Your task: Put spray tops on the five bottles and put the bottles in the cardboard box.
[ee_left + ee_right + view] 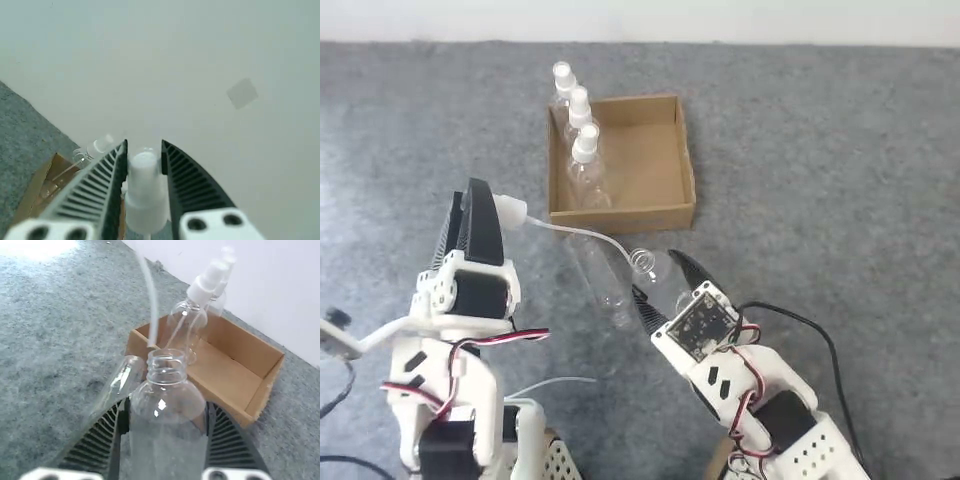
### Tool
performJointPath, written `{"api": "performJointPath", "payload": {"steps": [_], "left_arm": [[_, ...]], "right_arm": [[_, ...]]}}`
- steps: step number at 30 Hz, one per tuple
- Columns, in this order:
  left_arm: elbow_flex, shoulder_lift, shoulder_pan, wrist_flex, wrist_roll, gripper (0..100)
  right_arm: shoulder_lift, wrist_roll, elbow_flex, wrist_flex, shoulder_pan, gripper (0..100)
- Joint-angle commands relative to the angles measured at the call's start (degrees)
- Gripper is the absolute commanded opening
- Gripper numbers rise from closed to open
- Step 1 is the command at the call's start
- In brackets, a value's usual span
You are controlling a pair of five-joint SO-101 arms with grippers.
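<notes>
The left arm's jaws (144, 146) were shut tight on a white plastic spray top (145, 192). Its thin clear tube (575, 232) ran out sideways from the top and curved across towards the right arm. The right arm's jaws (166, 405) were clamped on a clear round plastic bottle (165, 387). That bottle was held up off the grey fuzzy surface (820, 180), and its long side ran roughly upright between the jaws. Its open mouth pointed upward. The tip of the tube hung just beside that mouth, but I could not tell if they touched.

A second clear bottle with no top (600, 280) lay flat on its side between the two arms, just in front of the brown cardboard box. Three clear bottles with white spray tops (588, 170) stood upright in a row along one side of the box.
</notes>
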Motion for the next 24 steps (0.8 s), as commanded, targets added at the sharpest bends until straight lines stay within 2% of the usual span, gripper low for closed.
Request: {"api": "performJointPath", "payload": {"steps": [1, 11, 24], "left_arm": [[2.2, -1.1, 0.2, -5.5, 0.2, 1], [4.2, -1.1, 0.4, -6.7, 0.2, 1], [4.3, -1.1, 0.9, -4.1, -2.1, 1]], "right_arm": [[-0.4, 1.0, 1.2, 0.2, -0.9, 10.1], [-0.4, 1.0, 1.2, 0.2, -0.9, 10.1], [-0.4, 1.0, 1.2, 0.2, -0.9, 10.1]]}}
